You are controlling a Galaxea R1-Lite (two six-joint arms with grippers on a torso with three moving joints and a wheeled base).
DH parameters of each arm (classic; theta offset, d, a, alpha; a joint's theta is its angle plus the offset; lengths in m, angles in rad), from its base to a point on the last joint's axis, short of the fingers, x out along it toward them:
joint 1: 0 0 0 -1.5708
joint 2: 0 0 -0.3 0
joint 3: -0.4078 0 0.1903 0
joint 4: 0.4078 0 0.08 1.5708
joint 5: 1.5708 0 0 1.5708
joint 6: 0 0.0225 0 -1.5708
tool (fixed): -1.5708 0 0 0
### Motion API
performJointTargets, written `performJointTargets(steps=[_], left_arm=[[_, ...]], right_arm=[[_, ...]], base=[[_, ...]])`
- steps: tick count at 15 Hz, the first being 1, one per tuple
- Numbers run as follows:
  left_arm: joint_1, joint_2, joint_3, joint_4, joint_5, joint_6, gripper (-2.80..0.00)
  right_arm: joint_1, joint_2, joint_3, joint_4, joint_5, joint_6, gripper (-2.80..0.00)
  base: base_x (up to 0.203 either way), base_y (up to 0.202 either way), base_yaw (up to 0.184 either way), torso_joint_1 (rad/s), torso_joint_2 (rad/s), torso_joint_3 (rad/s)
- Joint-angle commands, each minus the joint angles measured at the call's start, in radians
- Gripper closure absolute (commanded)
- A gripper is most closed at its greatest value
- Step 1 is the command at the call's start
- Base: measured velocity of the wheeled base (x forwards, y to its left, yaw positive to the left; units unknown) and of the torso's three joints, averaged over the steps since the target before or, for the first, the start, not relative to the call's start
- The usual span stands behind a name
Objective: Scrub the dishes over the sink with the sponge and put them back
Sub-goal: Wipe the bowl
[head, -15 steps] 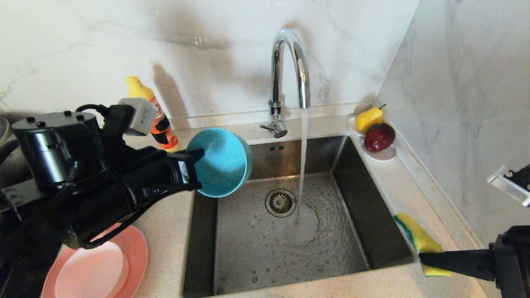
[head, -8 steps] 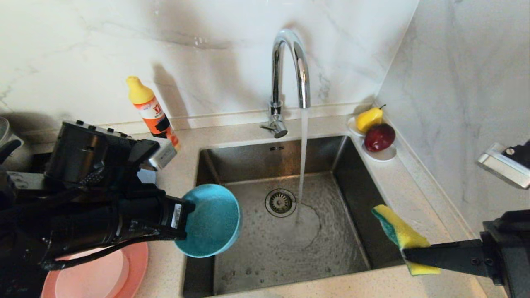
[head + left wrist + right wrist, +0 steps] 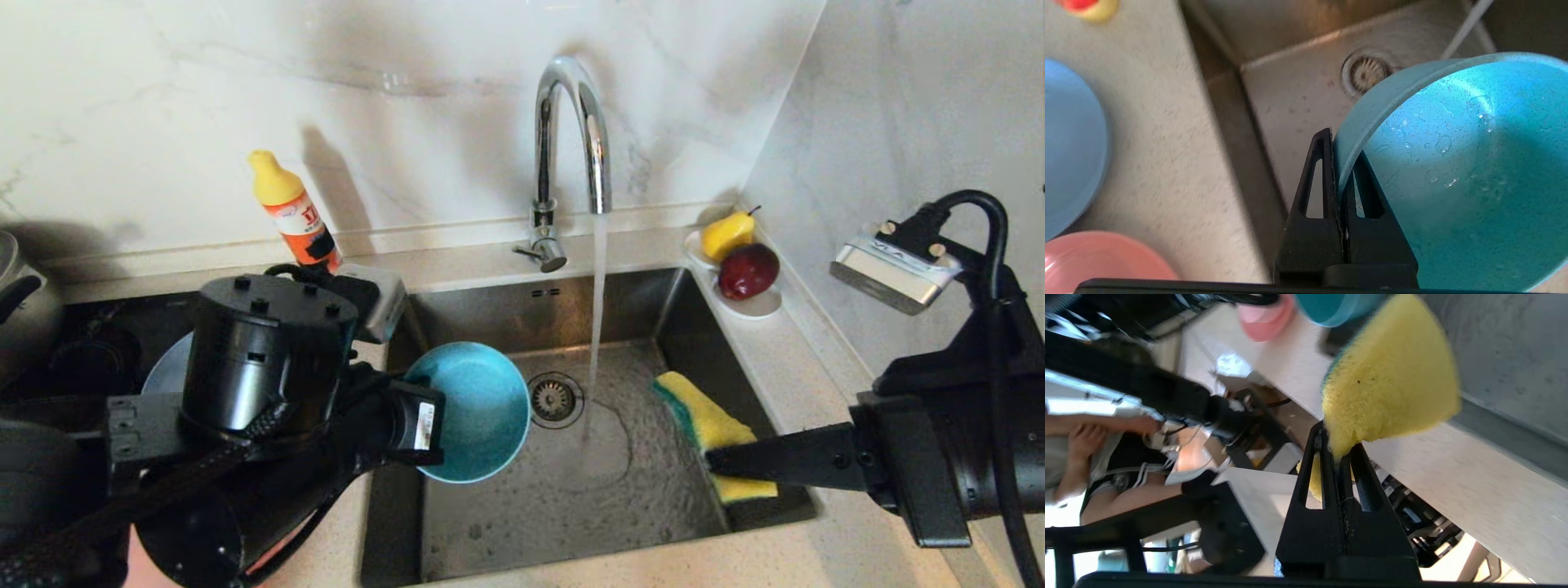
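Observation:
My left gripper (image 3: 411,425) is shut on the rim of the teal bowl (image 3: 480,412), holding it tilted over the left part of the sink (image 3: 522,514). In the left wrist view its jaws pinch the bowl's wall (image 3: 1453,171) between them (image 3: 1340,149), and the inside shows water drops. Shut on one end of the yellow sponge (image 3: 709,418), my right gripper (image 3: 717,467) holds it over the sink's right side, green layer towards the drain. The sponge (image 3: 1392,379) sticks out past the right gripper (image 3: 1339,443). A gap with the water stream lies between bowl and sponge.
Water runs from the chrome tap (image 3: 571,139) onto the basin floor by the drain (image 3: 553,398). An orange bottle (image 3: 292,214) stands behind the left counter. A grey-blue plate (image 3: 1069,143) and a pink plate (image 3: 1098,259) lie left of the sink. Fruit saucer (image 3: 759,304) at back right.
The left arm has lowered the teal bowl and swung it right, further over the basin. The right gripper has carried the sponge left from the counter's front right corner to above the sink.

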State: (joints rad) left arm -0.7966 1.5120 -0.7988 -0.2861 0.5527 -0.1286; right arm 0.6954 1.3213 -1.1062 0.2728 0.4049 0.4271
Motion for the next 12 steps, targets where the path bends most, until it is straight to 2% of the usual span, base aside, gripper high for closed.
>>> performJointTargets(steps=[1,5,12], left_arm=[[-0.048,0.017,0.043,-0.07,0.043,0.003,0.0],[-0.108,0.019,0.104,-0.201,0.073,0.01,0.0],[-0.128,0.079,0.116,-0.327,0.127,0.039,0.0]], right_arm=[[0.039,0.05,-0.036,0.005,0.002,0.005,0.0],[0.08,0.146,-0.115,0.042,0.001,0.008,0.0],[0.108,0.307,-0.236,0.043,-0.001,0.044,0.0]], base=[[0.0,0.0,0.0,0.0,0.0,0.0],[0.0,0.0,0.0,0.0,0.0,0.0],[0.0,0.0,0.0,0.0,0.0,0.0]])
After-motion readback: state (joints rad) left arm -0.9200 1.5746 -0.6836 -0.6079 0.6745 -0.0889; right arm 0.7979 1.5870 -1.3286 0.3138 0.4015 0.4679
